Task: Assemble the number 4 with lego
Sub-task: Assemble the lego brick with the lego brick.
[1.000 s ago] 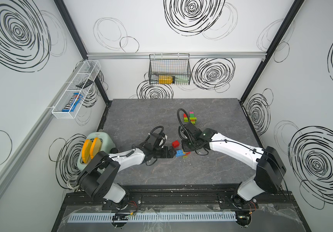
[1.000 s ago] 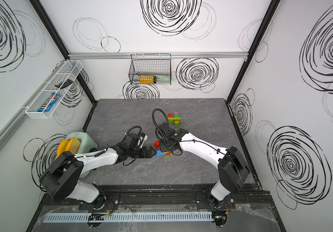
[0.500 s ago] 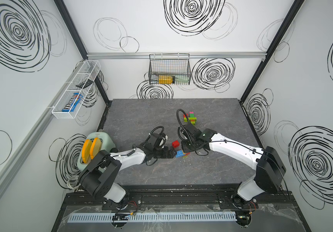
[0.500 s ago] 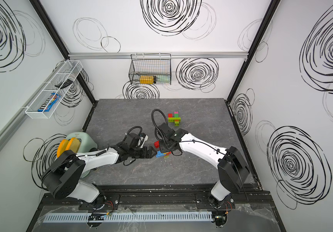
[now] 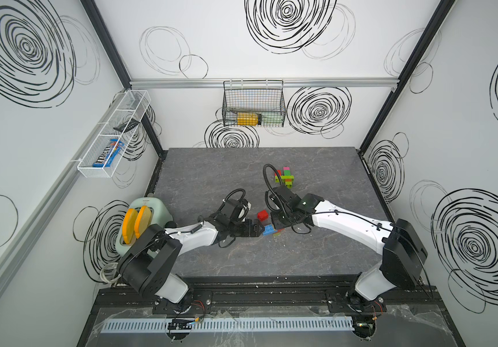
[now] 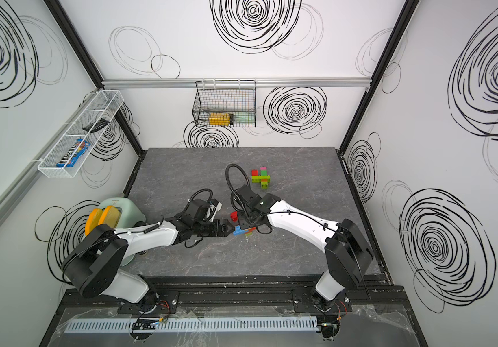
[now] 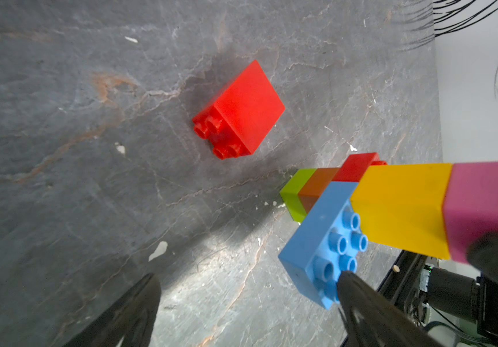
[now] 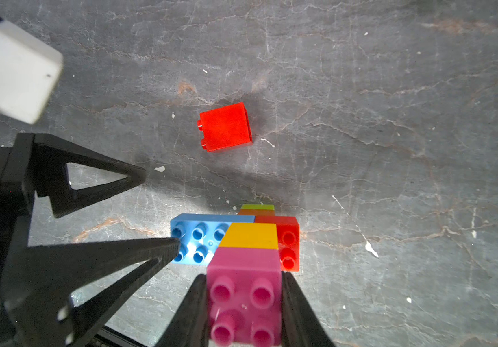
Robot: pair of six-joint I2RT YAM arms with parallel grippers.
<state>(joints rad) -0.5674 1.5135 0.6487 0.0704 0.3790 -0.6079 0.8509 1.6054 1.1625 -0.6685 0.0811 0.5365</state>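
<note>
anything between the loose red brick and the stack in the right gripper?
Nothing: only bare table between red brick and stack, as the right wrist view shows.

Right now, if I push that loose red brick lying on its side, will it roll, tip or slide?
The red brick would probably slide, not roll: it rests on a flat face, studs pointing sideways. It looks like hard, smooth plastic, so likely stiff, light and somewhat slippery on the table.
</note>
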